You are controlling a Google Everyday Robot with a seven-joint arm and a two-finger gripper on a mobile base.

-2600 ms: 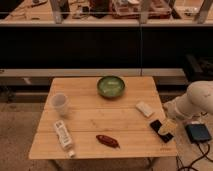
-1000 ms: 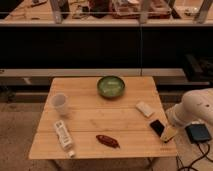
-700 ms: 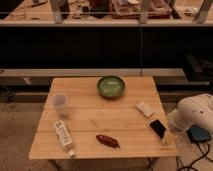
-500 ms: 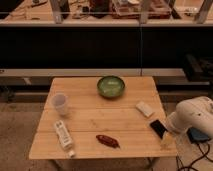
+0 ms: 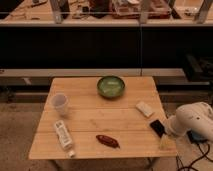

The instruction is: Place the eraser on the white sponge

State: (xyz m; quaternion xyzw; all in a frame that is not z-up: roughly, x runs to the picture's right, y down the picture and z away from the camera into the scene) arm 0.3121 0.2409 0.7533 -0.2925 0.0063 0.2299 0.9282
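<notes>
The eraser (image 5: 157, 127) is a small flat black block lying on the wooden table (image 5: 90, 120) near its right front edge. The white sponge (image 5: 145, 108) is an off-white pad a short way behind and to the left of the eraser, apart from it. My gripper (image 5: 164, 140) sits at the end of the white arm (image 5: 192, 120), at the table's right front corner. It is just in front of and right of the eraser.
A green bowl (image 5: 111, 86) stands at the back middle. A translucent cup (image 5: 60, 103) is at the left, and a white bottle (image 5: 64, 135) lies at the front left. A dark red elongated object (image 5: 108, 141) lies at the front middle.
The arm has lowered at the table's front right corner. The eraser and the sponge have stayed where they were.
</notes>
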